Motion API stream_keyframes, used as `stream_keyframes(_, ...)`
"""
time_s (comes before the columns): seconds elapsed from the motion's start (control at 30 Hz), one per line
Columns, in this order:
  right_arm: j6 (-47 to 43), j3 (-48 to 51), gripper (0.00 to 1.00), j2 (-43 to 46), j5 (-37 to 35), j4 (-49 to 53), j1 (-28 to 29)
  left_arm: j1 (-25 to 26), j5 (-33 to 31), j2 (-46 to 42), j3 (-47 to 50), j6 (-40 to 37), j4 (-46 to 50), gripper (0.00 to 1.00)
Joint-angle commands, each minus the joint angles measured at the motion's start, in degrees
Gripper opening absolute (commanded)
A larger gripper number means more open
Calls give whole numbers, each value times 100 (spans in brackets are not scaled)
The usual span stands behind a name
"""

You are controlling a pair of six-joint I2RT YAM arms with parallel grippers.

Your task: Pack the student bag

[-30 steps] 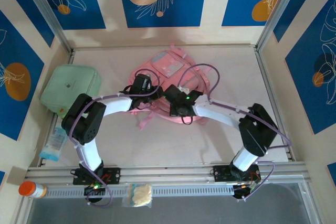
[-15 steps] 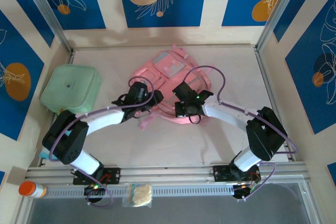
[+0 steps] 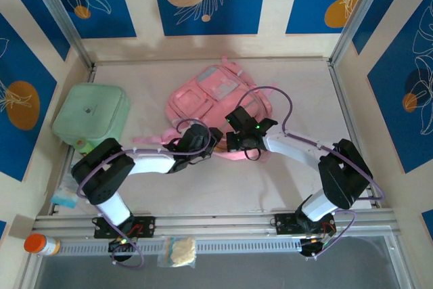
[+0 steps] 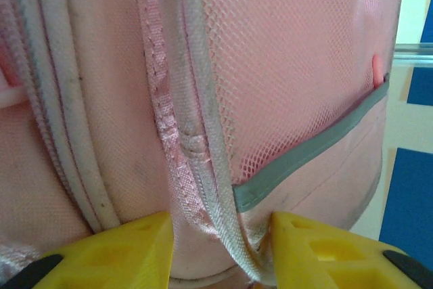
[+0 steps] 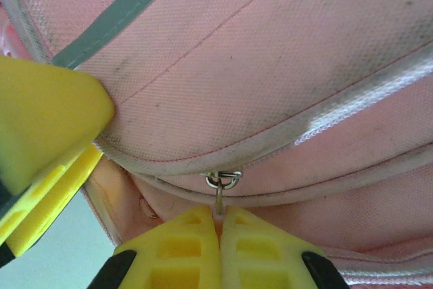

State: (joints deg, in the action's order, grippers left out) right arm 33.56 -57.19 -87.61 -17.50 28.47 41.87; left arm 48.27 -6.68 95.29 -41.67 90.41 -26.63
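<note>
The student bag [image 3: 210, 94], a pink backpack with grey trim, lies flat in the middle of the table. At its near edge my left gripper [image 3: 203, 141] has its yellow fingers still closing on a fold of the bag's side seam and pale piping [image 4: 220, 214], just below the mesh pocket [image 4: 291, 65]. My right gripper [image 3: 237, 139] is beside it, shut on the small metal zipper pull [image 5: 221, 193] under the bag's curved zip line [image 5: 270, 52]. One yellow finger of the left gripper [image 5: 40, 120] shows in the right wrist view, pressed against the bag.
A mint-green square soft case [image 3: 91, 114] sits at the left wall, with a pale blue packet [image 3: 65, 197] in front of it. An orange-capped bottle [image 3: 40, 243] and a snack bag [image 3: 177, 251] lie on the near metal rail [image 3: 270, 225].
My left gripper moved from the bag's left side down to its near edge, beside the right gripper, opening and then closing on the seam. The right gripper kept hold of the zipper pull.
</note>
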Motion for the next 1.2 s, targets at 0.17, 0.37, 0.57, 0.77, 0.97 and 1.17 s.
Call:
stream_keyframes(0.17, -118, 76, 0, 7, 258, 8, 7, 112, -786, 298, -592, 456, 290, 29)
stream_keyframes(0.37, -153, -209, 0, 66, -86, 422, -36, 56, -1050, 264, -388, 288, 314, 0)
stream_keyframes(0.57, -131, -341, 0, 291, -374, 1069, -211, -184, -1073, -473, 53, -579, 811, 0)
stream_keyframes(0.77, -290, -318, 0, 464, -323, 1369, -690, -791, -610, -1179, 281, -1706, 1800, 0)
stream_keyframes(0.97, -546, -591, 0, 219, 89, 1427, -1352, -1575, 100, -1578, 87, -2970, 2699, 0)
stream_keyframes(1.17, -654, -632, 0, 213, 197, 1533, -1063, -2406, 1112, -1308, -356, -4186, 3093, 0)
